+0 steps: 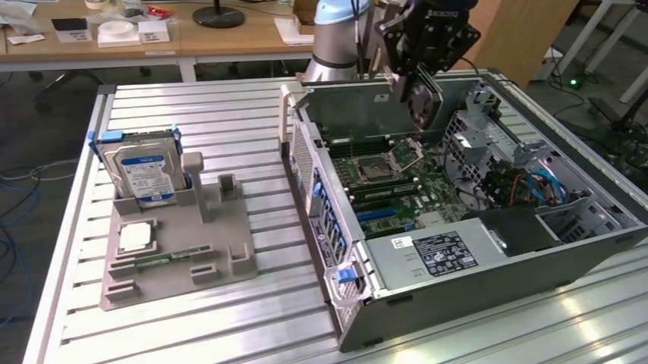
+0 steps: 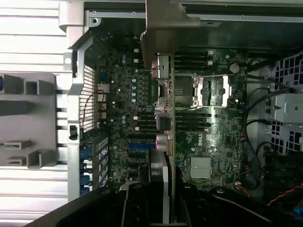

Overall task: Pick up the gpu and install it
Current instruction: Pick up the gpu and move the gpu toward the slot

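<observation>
You have the hard drive standing in the parts holder on the table, toward the exterior view's left. The open computer case lies toward the exterior view's right. The gpu hangs in the gripper, above the motherboard inside that case.

Slatted metal bench, open PC case at the exterior view's right, motherboard exposed inside, grey holder at that view's left carrying upright hard drive, chip and memory stick, wooden desk far behind, cables on floor
</observation>
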Controlling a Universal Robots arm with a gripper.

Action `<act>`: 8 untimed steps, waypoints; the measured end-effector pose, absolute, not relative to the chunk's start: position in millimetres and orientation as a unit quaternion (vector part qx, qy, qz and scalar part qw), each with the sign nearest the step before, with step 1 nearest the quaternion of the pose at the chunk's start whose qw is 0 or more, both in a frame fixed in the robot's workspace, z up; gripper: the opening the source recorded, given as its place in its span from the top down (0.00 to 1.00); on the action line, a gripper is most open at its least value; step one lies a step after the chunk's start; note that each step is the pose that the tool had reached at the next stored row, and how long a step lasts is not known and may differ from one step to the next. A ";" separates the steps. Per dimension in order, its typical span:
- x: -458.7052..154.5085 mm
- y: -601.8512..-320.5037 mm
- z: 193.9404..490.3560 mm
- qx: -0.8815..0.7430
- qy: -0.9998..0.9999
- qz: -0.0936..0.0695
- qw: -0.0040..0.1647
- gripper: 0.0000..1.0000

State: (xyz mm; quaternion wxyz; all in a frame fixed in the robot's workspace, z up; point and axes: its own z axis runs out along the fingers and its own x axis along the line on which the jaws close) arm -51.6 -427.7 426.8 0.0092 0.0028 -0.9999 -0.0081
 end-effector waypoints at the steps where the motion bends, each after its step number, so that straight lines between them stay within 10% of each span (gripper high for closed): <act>1: -48.3 -427.7 426.8 0.003 -1.000 -0.008 0.009 0.72; 8: -28.0 -427.7 426.5 0.003 -1.000 -0.008 0.009 0.72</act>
